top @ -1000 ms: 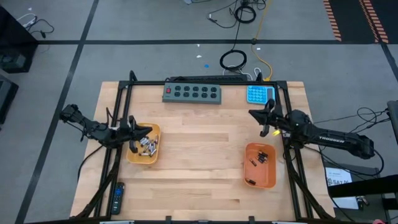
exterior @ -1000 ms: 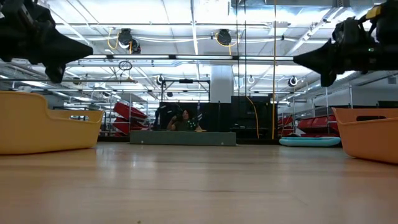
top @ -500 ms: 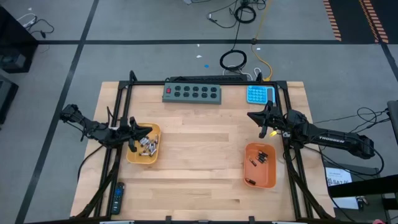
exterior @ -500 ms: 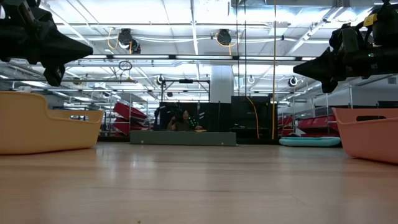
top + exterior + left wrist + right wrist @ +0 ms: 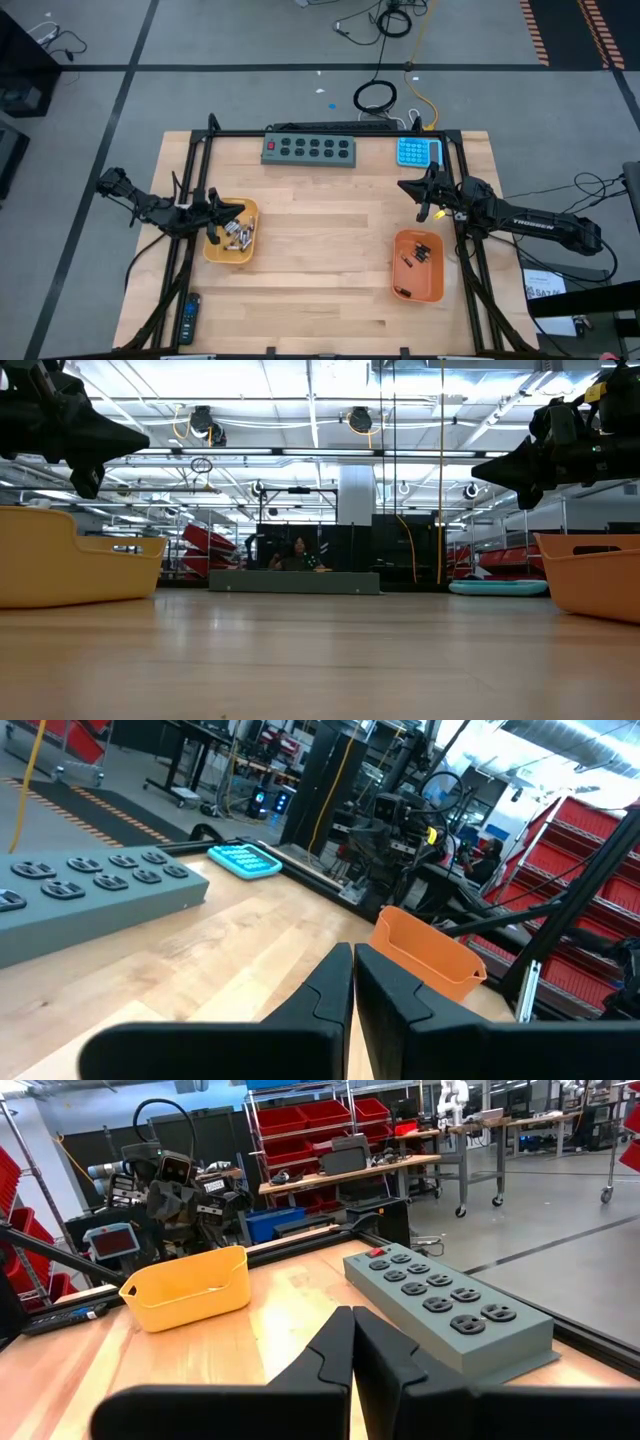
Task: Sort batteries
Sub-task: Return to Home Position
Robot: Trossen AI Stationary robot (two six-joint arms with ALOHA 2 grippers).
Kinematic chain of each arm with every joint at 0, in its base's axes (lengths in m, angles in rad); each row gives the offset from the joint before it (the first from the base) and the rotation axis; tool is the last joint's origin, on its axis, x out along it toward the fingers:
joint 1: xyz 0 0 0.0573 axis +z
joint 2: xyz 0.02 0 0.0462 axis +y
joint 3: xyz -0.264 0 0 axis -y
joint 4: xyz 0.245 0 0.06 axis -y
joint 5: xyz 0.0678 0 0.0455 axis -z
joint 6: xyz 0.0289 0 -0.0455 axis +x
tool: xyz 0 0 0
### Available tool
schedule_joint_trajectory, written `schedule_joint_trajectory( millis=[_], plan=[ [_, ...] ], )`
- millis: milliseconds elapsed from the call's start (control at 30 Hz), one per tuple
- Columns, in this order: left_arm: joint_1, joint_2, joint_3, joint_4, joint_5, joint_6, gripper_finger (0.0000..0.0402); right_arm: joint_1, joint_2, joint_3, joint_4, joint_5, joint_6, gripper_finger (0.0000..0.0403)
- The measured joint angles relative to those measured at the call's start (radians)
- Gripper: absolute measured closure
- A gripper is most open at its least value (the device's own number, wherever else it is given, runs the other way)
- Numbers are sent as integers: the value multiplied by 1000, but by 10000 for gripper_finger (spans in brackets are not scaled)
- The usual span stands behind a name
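Logged a small shift on the right claw (image 5: 404, 185) vs a second ago: lowered toward the table, tips a bit lower in the low view. No change over the last half second. Saw no move on the left claw (image 5: 239, 208).

Found right claw fingers (image 5: 335, 1342) pressed together, gripping nothing. Hung above bare table (image 5: 320, 230), just past the far rim of the orange bin (image 5: 398, 285). Saw black batteries (image 5: 421, 251) lying in that bin, below the claw and toward the front edge.

Found left claw pinched closed too, fingers (image 5: 335, 985) touching, empty. Held over the far part of the yellow bin (image 5: 212, 250). Spotted silver batteries (image 5: 238, 236) piled in that bin, just under the claw tips.

Noted grey power strip (image 5: 309, 149) and blue calculator (image 5: 417, 152) along the far edge, calculator near the right claw, strip well apart from both.
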Motion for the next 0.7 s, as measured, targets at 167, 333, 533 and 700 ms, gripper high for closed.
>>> schedule_joint_trajectory(
  millis=[167, 333, 533, 700],
  plan=[
    [0, 0, 0, 0, 0, 0, 377, 0, 0, 0, 0, 0, 0, 403],
    [0, 0, 0, 0, 0, 0, 377, 0, 0, 0, -1, 0, 0, 403],
    [0, 0, 0, 0, 0, 0, 377, 0, -2, 0, -2, 0, 0, 403],
    [0, 0, 0, -1, 0, 0, 377, 0, -22, 0, -2, 0, 0, 403]
  ],
)
